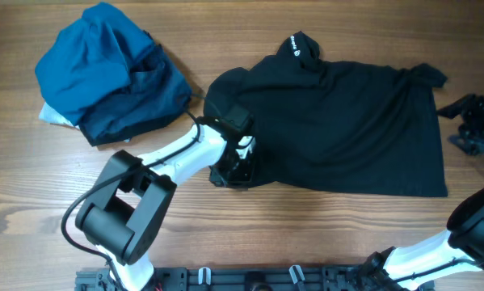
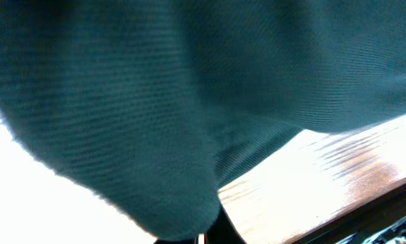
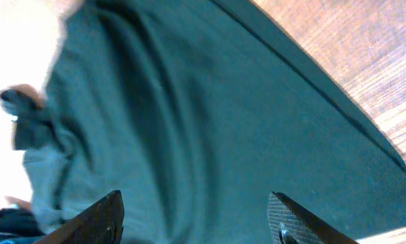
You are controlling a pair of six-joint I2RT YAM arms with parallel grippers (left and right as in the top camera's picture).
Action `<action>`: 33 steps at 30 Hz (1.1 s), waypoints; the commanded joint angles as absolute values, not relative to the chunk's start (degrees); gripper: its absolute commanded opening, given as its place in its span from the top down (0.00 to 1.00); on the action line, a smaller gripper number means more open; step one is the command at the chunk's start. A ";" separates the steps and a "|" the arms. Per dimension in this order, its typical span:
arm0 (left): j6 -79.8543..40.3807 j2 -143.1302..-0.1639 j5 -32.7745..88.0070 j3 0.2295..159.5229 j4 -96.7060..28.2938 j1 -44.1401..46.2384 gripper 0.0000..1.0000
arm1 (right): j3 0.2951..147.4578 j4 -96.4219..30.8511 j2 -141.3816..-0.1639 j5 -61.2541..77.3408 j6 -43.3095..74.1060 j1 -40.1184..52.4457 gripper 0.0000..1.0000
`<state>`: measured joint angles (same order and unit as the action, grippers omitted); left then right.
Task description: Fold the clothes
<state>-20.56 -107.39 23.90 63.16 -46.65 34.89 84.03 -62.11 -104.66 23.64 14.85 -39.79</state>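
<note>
Black shirt (image 1: 347,121) long axis 9-to-3 on desk (image 1: 306,234); left fingers (image 1: 235,168) clamp 8 o'clock hem; right fingers (image 1: 474,121) open, 3 o'clock.

Count by kind, as seen from above and from my wrists.

- Shirt (image 1: 347,121): one, black, bearing one white logo (image 1: 296,46).
- Bundle (image 1: 108,73): one, showing two shades, bright blue and navy. How many garments it holds I cannot tell.
- White scrap (image 1: 52,115) at the bundle's edge: one.
- Table (image 1: 306,234): one.
- Arms: two, both mine, left arm (image 1: 177,158) and right arm (image 1: 435,250).
- Grippers: two, one per arm, left gripper (image 1: 237,171) and right gripper (image 1: 457,128).
</note>
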 commanded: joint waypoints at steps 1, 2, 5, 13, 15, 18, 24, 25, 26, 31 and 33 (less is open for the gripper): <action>-21.47 -104.03 23.99 65.45 -52.99 28.97 0.96 | 76.36 -57.93 -105.56 18.68 16.49 -40.29 0.28; -21.37 -102.83 23.97 66.28 -54.85 27.24 0.96 | 73.67 -56.93 -105.56 18.31 16.64 -40.77 0.28; -19.44 -98.10 23.97 67.96 -57.30 21.87 0.96 | 68.12 -54.74 -105.56 14.66 17.87 -41.87 0.29; -16.93 -91.61 23.97 67.96 -57.01 15.90 0.96 | 59.77 -54.63 -105.56 8.43 21.47 -42.57 0.30; -16.93 -91.61 23.99 67.96 -57.01 15.90 0.96 | 57.06 -54.61 -105.56 10.07 21.06 -42.57 0.34; -16.93 -91.61 23.99 67.96 -56.34 15.92 0.96 | 51.13 -52.71 -105.56 15.14 19.29 -42.57 0.42; -16.93 -91.61 23.99 67.96 -54.70 16.01 0.96 | 47.97 -50.13 -105.38 17.19 18.15 -42.68 0.95; -16.93 -91.61 23.99 67.96 -54.72 16.01 0.96 | 48.88 -50.43 -105.25 17.56 18.02 -42.74 0.96; -16.93 -91.61 23.99 67.96 -54.72 16.01 0.96 | 50.92 -51.51 -104.81 18.02 17.93 -42.81 0.96; -16.93 -91.61 23.99 67.96 -55.22 15.99 0.96 | 64.55 -58.33 -102.69 18.00 17.69 -44.34 0.96; -16.93 -91.61 23.99 67.96 -55.55 16.01 0.96 | 71.85 -61.32 -102.28 18.06 16.84 -45.34 0.96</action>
